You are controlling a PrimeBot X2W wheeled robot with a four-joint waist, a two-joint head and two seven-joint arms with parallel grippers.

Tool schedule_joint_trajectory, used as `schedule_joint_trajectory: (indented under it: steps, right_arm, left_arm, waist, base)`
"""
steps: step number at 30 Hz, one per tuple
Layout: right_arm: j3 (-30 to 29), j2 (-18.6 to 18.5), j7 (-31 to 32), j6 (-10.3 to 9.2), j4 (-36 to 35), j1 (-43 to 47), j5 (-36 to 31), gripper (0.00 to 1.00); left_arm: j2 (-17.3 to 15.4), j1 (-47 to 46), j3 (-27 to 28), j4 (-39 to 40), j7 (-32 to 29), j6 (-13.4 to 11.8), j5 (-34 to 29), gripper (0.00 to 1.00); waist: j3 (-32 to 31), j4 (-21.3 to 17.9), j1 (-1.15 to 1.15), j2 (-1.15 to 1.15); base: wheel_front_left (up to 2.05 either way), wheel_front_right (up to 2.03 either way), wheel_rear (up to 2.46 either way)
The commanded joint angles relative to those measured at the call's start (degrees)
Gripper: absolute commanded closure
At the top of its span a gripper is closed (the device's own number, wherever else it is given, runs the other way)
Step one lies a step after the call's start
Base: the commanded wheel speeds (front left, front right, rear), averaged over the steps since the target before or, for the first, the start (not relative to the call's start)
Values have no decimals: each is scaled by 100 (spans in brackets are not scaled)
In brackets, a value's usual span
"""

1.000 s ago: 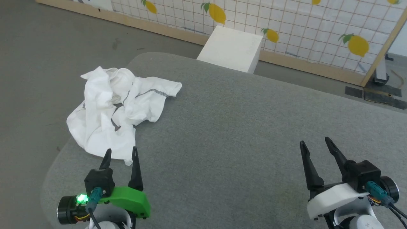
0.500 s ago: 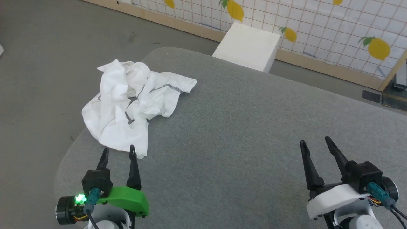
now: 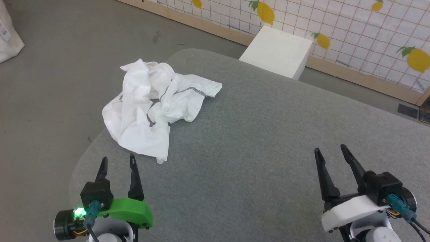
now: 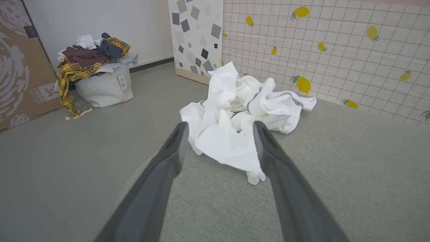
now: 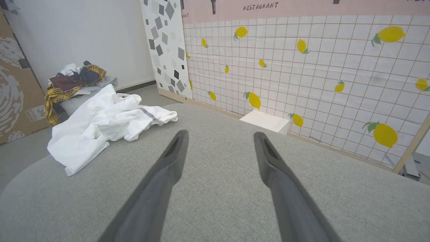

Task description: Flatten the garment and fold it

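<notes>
The garment [image 3: 151, 107], a white shirt with dark stitched seams, lies crumpled in a heap at the far left corner of the grey table [image 3: 255, 141], one edge hanging over the side. In the left wrist view the garment [image 4: 231, 124] sits just beyond the fingertips. My left gripper [image 3: 117, 160] stands open near the table's front left, a short way in front of the garment's near hem and apart from it. My right gripper [image 3: 330, 150] is open at the front right, far from the garment [image 5: 100, 127], with nothing between its fingers.
A rigid white box [image 3: 277, 52] stands on the floor behind the table, against a lemon-patterned tiled wall [image 3: 352, 30]. A white laundry bin piled with clothes [image 4: 97, 74] and a cardboard panel [image 4: 20, 67] stand on the floor to the left. Grey floor surrounds the table.
The head camera has turned left, so the whole scene has slid right in the picture. The left gripper sits further from the garment's hem. The garment has not moved.
</notes>
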State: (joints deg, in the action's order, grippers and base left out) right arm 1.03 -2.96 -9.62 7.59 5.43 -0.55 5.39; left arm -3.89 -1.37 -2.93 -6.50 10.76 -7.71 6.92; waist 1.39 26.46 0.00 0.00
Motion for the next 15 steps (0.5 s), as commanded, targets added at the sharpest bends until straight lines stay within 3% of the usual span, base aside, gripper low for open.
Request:
schedule_joint_trajectory:
  steps: [1, 15]
  right_arm:
    - [11, 5, -63, -7, 33, -108, 70, 0]
    - [46, 7, -238, -9, 133, -134, 146, 0]
  left_arm:
    - [-41, -59, -6, -24, 58, -57, 96, 0]
    - [-46, -98, -74, -167, 235, -188, 213, 0]
  waist:
    - [-8, 50, 0, 0]
    - [-7, 441, 0, 0]
  base:
    - [0, 0, 0]
    - [0, 0, 0]
